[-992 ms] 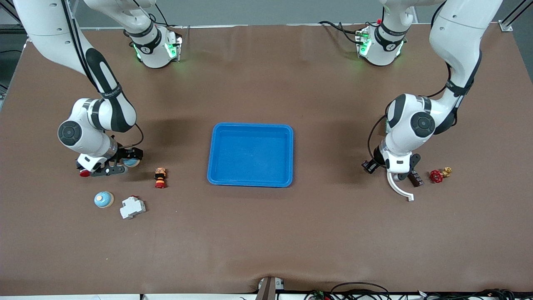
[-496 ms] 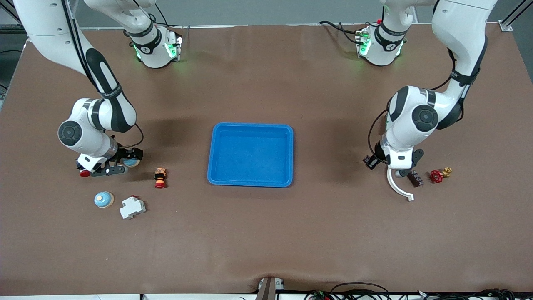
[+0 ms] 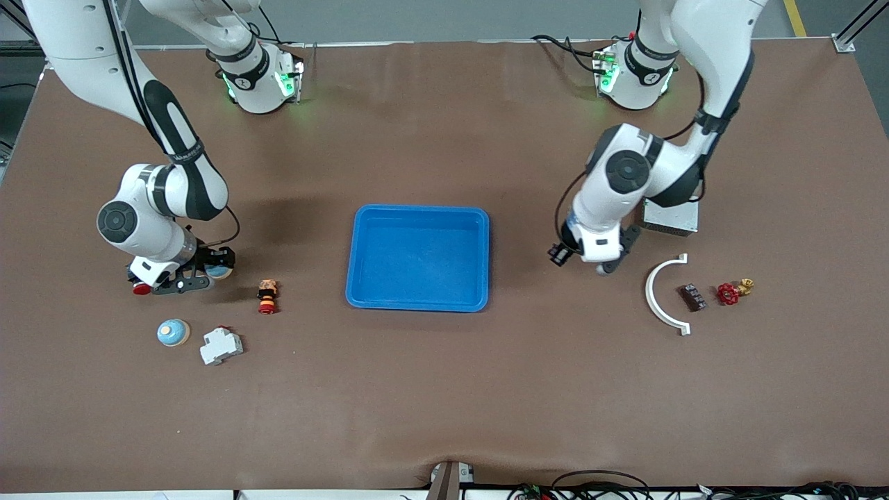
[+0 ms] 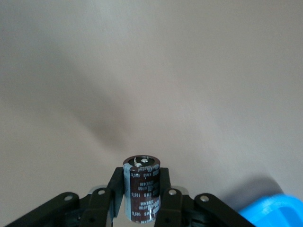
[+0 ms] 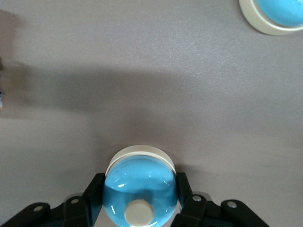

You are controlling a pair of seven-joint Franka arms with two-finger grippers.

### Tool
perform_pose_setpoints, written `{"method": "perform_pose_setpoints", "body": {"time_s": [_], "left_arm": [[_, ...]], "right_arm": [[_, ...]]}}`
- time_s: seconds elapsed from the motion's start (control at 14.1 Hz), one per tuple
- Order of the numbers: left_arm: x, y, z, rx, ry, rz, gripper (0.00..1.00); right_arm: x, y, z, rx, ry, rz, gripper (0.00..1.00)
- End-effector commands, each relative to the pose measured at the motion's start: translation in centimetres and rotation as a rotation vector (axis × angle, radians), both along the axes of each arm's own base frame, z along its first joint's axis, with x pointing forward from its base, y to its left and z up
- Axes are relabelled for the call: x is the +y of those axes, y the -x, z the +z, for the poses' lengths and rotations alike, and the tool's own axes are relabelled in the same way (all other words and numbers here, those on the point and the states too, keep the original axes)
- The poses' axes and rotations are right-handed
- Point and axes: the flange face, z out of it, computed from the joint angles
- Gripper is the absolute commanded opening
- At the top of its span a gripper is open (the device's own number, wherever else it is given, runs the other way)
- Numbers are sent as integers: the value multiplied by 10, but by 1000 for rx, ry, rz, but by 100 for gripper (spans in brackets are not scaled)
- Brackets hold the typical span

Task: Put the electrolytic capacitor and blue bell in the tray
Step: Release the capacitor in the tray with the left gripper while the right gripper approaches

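The blue tray (image 3: pixel 418 212) lies in the middle of the table; a corner shows in the left wrist view (image 4: pixel 277 212). My left gripper (image 3: pixel 603 265) is up over bare table between the tray and a white curved piece, shut on the dark brown electrolytic capacitor (image 4: pixel 142 195), held level. My right gripper (image 3: pixel 205 272) is low at the right arm's end of the table, its fingers closed against a blue bell (image 5: pixel 139 182) with a cream rim (image 3: pixel 221 267). A second blue bell (image 3: pixel 173 332) sits nearer the front camera and also shows in the right wrist view (image 5: pixel 279 13).
A grey metal box (image 3: pixel 671 217), the white curved piece (image 3: pixel 658 298), a dark component (image 3: pixel 692 296) and a red valve (image 3: pixel 729 293) lie at the left arm's end. An orange-red push button (image 3: pixel 267 295) and a white breaker (image 3: pixel 221 345) lie near the right gripper.
My left gripper has risen from beside the white curved piece with the capacitor and moved toward the tray, uncovering the grey box. The right arm has barely moved.
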Motion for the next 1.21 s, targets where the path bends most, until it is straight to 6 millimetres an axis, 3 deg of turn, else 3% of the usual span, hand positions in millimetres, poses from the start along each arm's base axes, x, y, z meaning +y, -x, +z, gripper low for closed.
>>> {"method": "perform_pose_setpoints", "body": {"time_s": [0.0, 0.21, 0.35, 0.57, 0.64, 0.71, 0.85, 0.92, 1.06, 1.13], "left_arm": [[-63, 3, 1, -3, 19, 80, 0], [-127, 9, -2, 3, 65, 178, 0], [-159, 20, -12, 16, 75, 215, 0], [-178, 38, -26, 36, 66, 207, 0], [-183, 46, -39, 52, 53, 194, 0], [-183, 48, -49, 64, 43, 191, 11], [-182, 49, -53, 63, 32, 183, 62], [-182, 48, -52, 61, 34, 183, 100], [-179, 45, -39, 40, 25, 172, 100], [-171, 38, -24, 38, 0, 176, 100]], "right_arm": [[3, 1, -2, -1, -13, 26, 18], [14, 1, 15, 26, -22, 29, 18], [17, 2, 37, 64, -39, 6, 18], [61, 8, 72, 123, -98, -138, 16], [77, 10, 84, 132, -105, -172, 15], [97, 12, 92, 137, -98, -203, 15], [143, 13, 103, 138, -71, -288, 15], [163, 14, 107, 134, -62, -315, 15], [207, 21, 110, 118, -51, -367, 15], [231, 25, 111, 116, -57, -404, 15]]}}
